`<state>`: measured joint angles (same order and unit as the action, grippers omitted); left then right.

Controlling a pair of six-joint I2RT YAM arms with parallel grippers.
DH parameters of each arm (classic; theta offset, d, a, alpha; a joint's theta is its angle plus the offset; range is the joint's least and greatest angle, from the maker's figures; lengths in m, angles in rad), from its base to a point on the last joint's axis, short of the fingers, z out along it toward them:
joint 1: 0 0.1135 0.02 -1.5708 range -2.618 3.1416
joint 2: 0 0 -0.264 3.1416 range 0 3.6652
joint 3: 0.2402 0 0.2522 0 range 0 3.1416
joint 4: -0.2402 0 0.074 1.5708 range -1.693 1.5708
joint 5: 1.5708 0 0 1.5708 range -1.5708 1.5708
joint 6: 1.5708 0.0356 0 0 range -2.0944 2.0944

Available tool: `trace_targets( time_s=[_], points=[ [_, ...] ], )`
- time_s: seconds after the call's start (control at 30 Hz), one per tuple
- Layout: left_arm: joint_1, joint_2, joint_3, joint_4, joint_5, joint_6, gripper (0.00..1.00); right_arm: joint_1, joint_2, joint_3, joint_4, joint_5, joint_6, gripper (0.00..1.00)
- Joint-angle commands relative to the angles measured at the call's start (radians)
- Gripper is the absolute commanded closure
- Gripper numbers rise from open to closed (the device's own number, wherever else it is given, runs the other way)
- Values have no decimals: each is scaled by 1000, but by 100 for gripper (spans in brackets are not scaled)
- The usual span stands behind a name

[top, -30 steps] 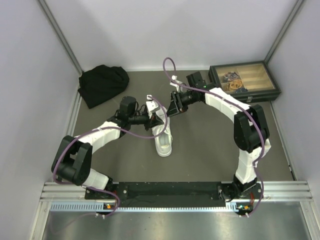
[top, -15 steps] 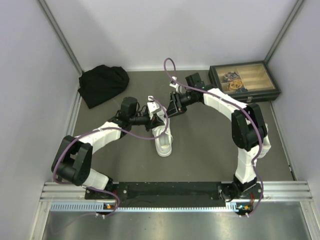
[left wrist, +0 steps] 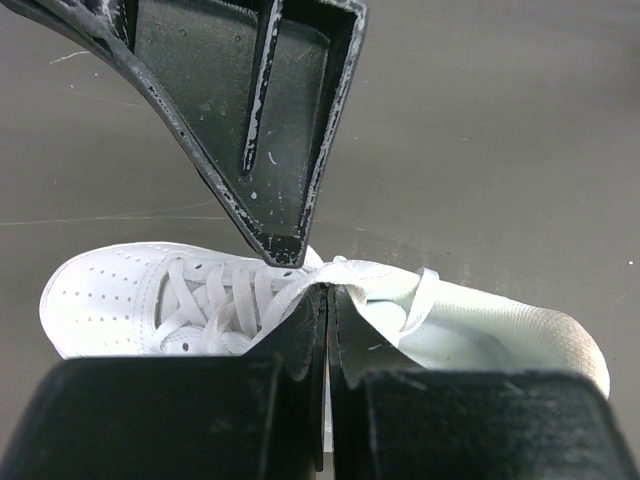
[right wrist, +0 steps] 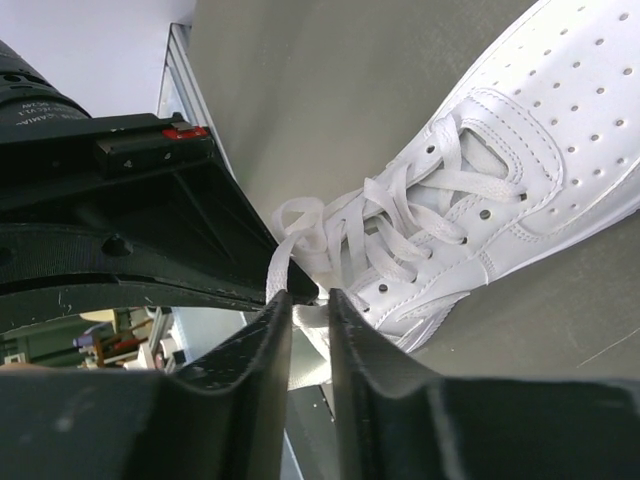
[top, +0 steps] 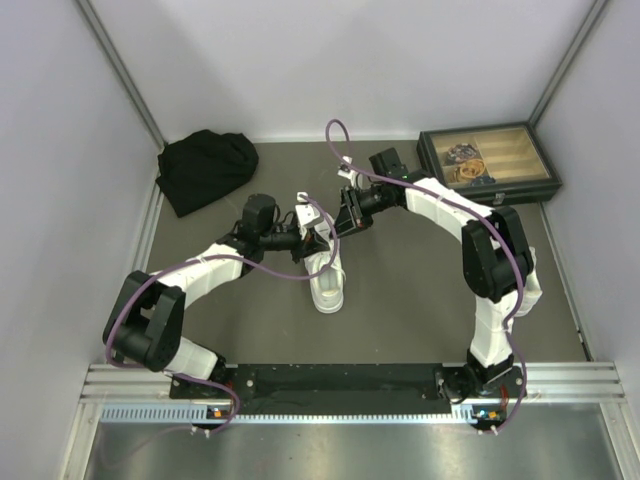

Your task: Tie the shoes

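Left gripper (left wrist: 328, 292): clenched, a lace (left wrist: 285, 302) pinched at its tips. Right gripper (right wrist: 308, 300): fingers set a narrow gap apart, lace lying between them; whether it is firmly pinched cannot be told. Both are met over the white sneaker (top: 327, 280), which is laid mid-table (top: 420, 300).

Box (top: 495, 189), far right corner: wooden tray inside, small items seen at its left end, too small to identify.

Box and black cloth bundle (top: 205, 168) are shown only from above. The lace contact is shown only by the wrist cameras.

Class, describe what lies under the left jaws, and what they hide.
The white shoe, toe left, opening right. The jaws, shut on a lace, hide its middle and near side.
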<state>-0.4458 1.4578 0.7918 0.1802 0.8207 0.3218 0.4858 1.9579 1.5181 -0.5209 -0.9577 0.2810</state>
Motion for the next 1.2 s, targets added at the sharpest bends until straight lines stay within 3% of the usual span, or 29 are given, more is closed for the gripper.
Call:
trace_targets(
  time_s=[0.0, 0.37, 0.57, 0.7, 0.73, 0.77, 0.9, 1.0, 1.17],
  points=[
    [-5, -4, 3, 48, 8, 16, 100, 8, -8, 7, 1, -1, -23, 81],
    [-5, -2, 3, 50, 1, 13, 100, 8, -5, 10, -39, 2, -46, 75],
    [-5, 1, 7, 47, -5, 14, 100, 8, -5, 13, -42, -10, -49, 80],
    [-5, 4, 17, 30, -6, 5, 99, 10, -10, 13, -44, -19, -60, 100],
    [-5, 1, 23, 10, -3, 6, 94, 10, -11, 14, -47, -16, -68, 100],
    [-2, -13, 38, -20, -5, 8, 83, 10, -16, 11, -47, -10, -69, 100],
    [58, -103, 30, -100, 52, -13, 63, 8, -34, -4, -34, -3, -69, 100],
    [111, -168, 41, -176, 55, -18, 54, 10, -40, -12, -36, 2, -80, 100],
    [186, -185, 57, -303, 70, -9, 50, 8, -57, -16, -50, 16, -117, 100]
  ],
)
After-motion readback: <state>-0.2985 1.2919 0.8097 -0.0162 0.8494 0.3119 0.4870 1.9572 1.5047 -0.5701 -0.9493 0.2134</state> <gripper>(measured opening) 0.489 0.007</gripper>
